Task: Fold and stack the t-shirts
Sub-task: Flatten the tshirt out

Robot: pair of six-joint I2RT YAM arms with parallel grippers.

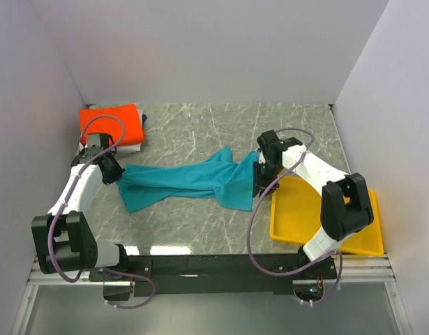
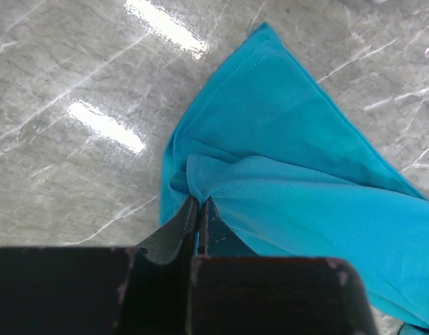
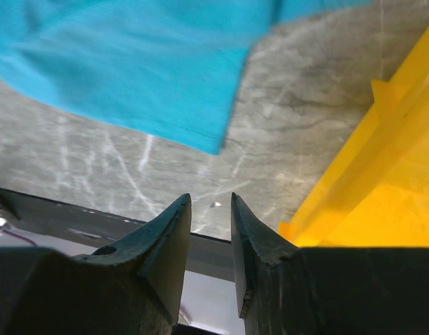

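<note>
Work half done — orange t-shirt [image 1: 111, 124] folded, teal t-shirt [image 1: 186, 183] unfolded; my left gripper [image 2: 199, 209] clamps its edge, right gripper [image 3: 211, 209] gapes empty.

No readable text, label, brand or number shows anywhere.

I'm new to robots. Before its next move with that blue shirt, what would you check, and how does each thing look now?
1. Hold of the left gripper on the soft teal-blue cloth t-shirt: ok, shut on a bunched edge.
2. Hold of the right gripper: not ok, jaws apart, empty.
3. Shirt lying flat: not ok, bunched and twisted.
4. Shirt off the rigid yellow plastic tray: ok, bare table between.
5. Folded bright orange-red t-shirt out of the way: ok, far left corner.
</note>
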